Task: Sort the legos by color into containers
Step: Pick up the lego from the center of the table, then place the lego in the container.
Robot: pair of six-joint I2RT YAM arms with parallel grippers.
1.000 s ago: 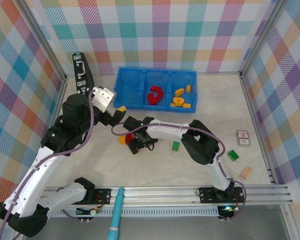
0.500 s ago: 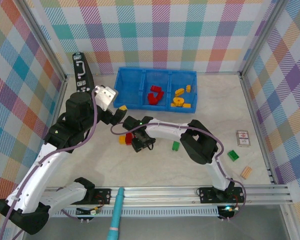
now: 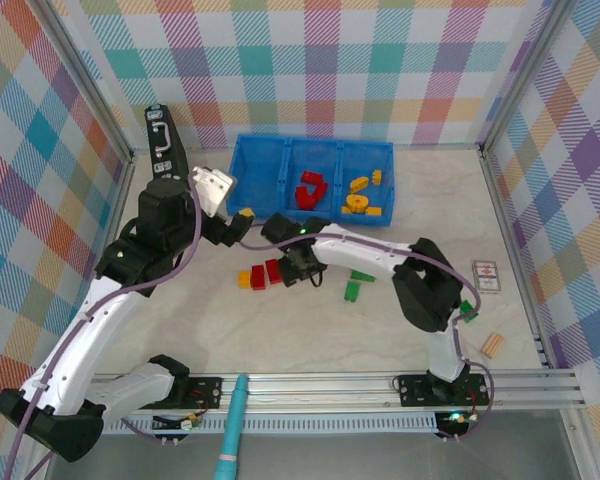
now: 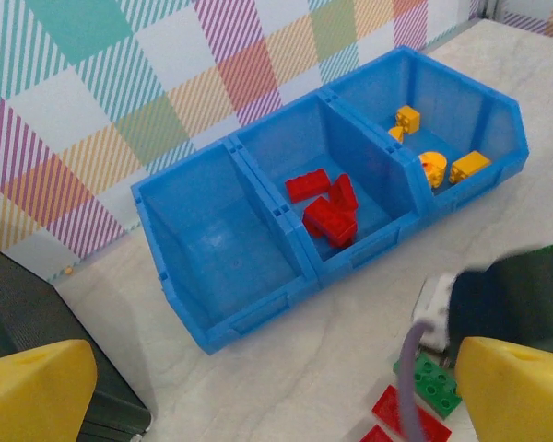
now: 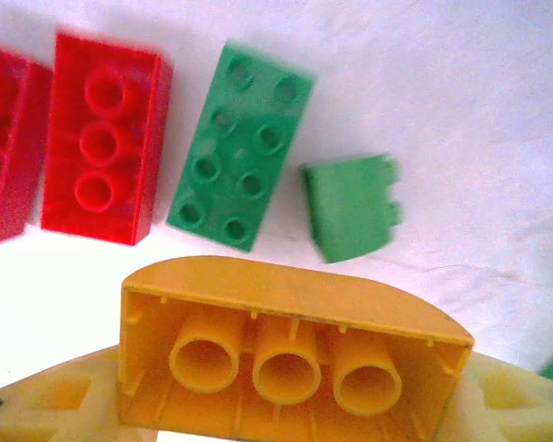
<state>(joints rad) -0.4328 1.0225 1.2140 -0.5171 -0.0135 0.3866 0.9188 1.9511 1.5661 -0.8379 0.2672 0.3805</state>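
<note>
blue tray holds red bricks in middle, yellow bricks at right.

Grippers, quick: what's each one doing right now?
Left gripper: open, holding nothing.
Right gripper: closed on a yellow-orange rectangular plastic brick.

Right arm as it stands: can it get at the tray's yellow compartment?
Probably yes. The right pincer, shut on a yellow brick, is just in front of the blue tray; its right-hand compartment is open-topped, and the left pincer sits off toward the tray's left end.
</note>
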